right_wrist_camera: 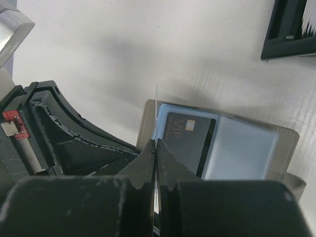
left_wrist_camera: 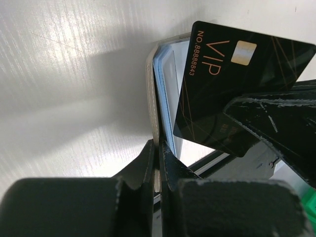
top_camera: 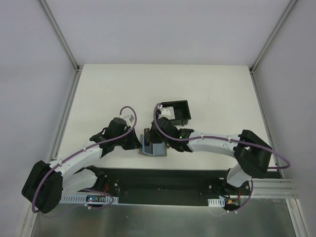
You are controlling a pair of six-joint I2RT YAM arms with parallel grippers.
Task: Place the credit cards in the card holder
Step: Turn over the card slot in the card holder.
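A grey wallet (top_camera: 153, 149) stands open between both grippers. My left gripper (left_wrist_camera: 158, 145) is shut on the wallet's grey flap (left_wrist_camera: 152, 98). My right gripper (right_wrist_camera: 156, 143) is shut on a dark credit card marked VIP (left_wrist_camera: 232, 84). That card shows edge-on in the right wrist view (right_wrist_camera: 156, 106), held above the wallet. A second dark VIP card (right_wrist_camera: 190, 140) lies in the wallet's clear pocket. The black card holder (top_camera: 177, 112) stands just behind the right gripper (top_camera: 162, 139), also at the top right of the right wrist view (right_wrist_camera: 291, 34). The left gripper (top_camera: 137, 142) is at the wallet's left.
The white table (top_camera: 98, 94) has raised rails along its left and right sides. A black strip (top_camera: 163, 177) runs along the near edge between the arm bases. White cards or dividers (right_wrist_camera: 308, 17) stand inside the holder.
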